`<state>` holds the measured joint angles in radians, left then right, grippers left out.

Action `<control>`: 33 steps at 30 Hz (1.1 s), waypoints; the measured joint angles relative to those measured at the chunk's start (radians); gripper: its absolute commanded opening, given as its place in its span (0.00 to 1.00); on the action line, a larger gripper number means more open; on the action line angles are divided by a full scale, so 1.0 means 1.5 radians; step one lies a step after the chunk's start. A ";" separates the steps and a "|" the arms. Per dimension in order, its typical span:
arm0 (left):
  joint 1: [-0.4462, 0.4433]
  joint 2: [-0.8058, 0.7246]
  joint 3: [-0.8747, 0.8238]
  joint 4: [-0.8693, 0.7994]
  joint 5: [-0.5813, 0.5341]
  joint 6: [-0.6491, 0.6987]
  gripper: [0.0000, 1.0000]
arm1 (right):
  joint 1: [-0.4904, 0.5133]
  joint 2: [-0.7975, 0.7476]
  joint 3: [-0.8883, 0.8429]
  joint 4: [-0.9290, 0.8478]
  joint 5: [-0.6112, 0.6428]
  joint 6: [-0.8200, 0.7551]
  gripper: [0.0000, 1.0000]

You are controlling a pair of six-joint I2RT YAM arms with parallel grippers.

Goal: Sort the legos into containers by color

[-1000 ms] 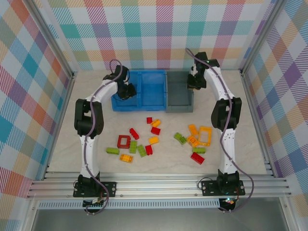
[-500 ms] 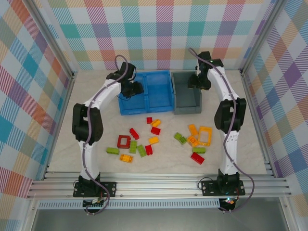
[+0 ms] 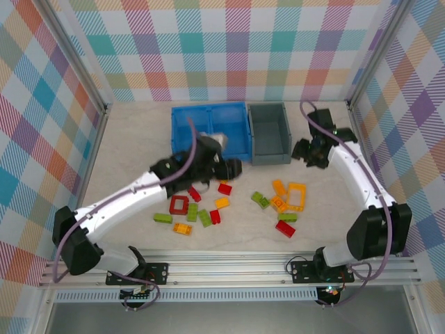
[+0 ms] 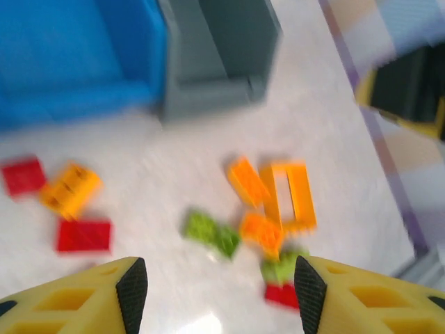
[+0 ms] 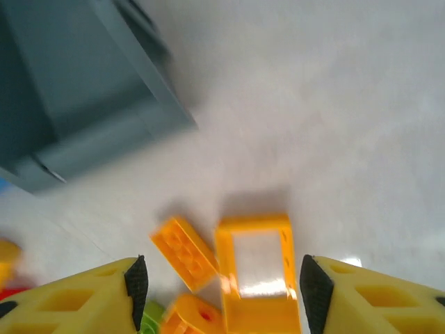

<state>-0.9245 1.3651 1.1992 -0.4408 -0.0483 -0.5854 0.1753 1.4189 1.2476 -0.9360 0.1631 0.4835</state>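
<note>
Red, lime green and orange-yellow legos lie scattered mid-table, among them a hollow red frame [image 3: 179, 204] and an orange frame [image 3: 297, 195]. The blue two-compartment bin [image 3: 182, 142] and the dark grey bin [image 3: 270, 154] stand side by side at the back. My left gripper [image 3: 233, 167] hovers open just in front of the blue bin, above a red brick [image 3: 224, 188]. In its wrist view the left gripper [image 4: 215, 296] looks down on a green brick [image 4: 212, 233]. My right gripper [image 3: 300, 149] is open beside the grey bin, and in its wrist view the right gripper [image 5: 219, 292] hangs over the orange frame [image 5: 257, 271] and an orange brick [image 5: 184, 250].
Checked walls close in the table on three sides, and a metal rail [image 3: 229, 268] runs along the near edge. Bare tabletop lies to the left of the blue bin and to the right of the orange frame. The left arm [image 3: 125, 205] stretches across the left half.
Both bins have slid a little to the right. Both grippers have left the bins: the left swung up and forward over the bricks, the right moved right and nearer.
</note>
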 measured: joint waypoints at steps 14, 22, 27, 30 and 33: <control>-0.280 -0.041 -0.180 0.156 -0.159 -0.106 0.63 | -0.010 -0.004 -0.215 0.072 -0.038 0.057 0.35; -0.292 -0.041 -0.189 0.212 -0.169 -0.111 0.62 | -0.017 0.010 -0.235 0.088 -0.027 0.056 0.30; -0.294 -0.039 -0.189 0.227 -0.169 -0.111 0.62 | -0.025 0.047 -0.239 0.105 -0.026 0.052 0.24; -0.294 -0.039 -0.189 0.229 -0.169 -0.111 0.62 | -0.026 0.059 -0.239 0.111 -0.023 0.052 0.22; -0.294 -0.038 -0.189 0.229 -0.169 -0.111 0.62 | -0.026 0.064 -0.239 0.116 -0.019 0.051 0.20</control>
<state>-1.3659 1.3079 0.9161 -0.0978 -0.3016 -0.7513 0.1368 1.5143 0.8898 -0.7624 0.1345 0.5606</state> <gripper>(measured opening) 0.620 0.209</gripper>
